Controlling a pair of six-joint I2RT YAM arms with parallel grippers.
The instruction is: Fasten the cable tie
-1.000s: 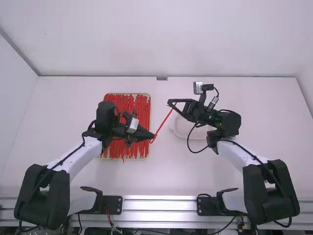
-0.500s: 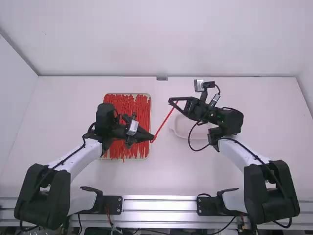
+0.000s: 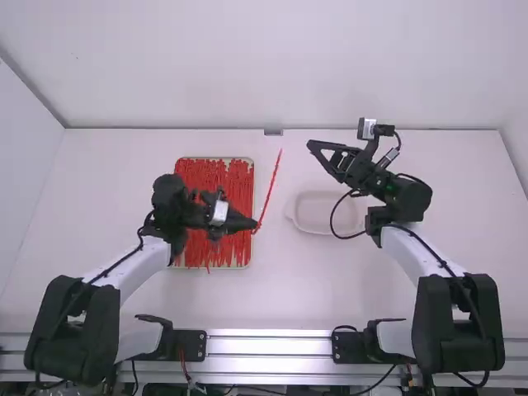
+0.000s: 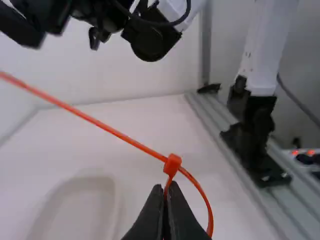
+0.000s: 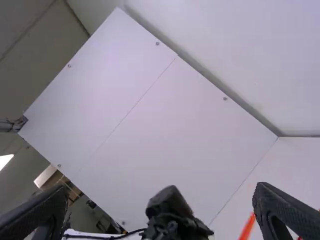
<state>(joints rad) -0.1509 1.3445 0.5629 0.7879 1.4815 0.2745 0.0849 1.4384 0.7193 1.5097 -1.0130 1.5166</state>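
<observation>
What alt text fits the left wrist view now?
The left gripper is shut on an orange cable tie just below its head, the strap looped through. A white tray lies on the table beyond.

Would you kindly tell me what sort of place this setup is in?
Probably a robotics lab test cell: a white table boxed in by plain white walls, a left arm and right arm based at a metal rail, and a stock of red cable ties.

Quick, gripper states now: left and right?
Left gripper: shut on the thin red plastic cable tie.
Right gripper: open, holding nothing.
</observation>
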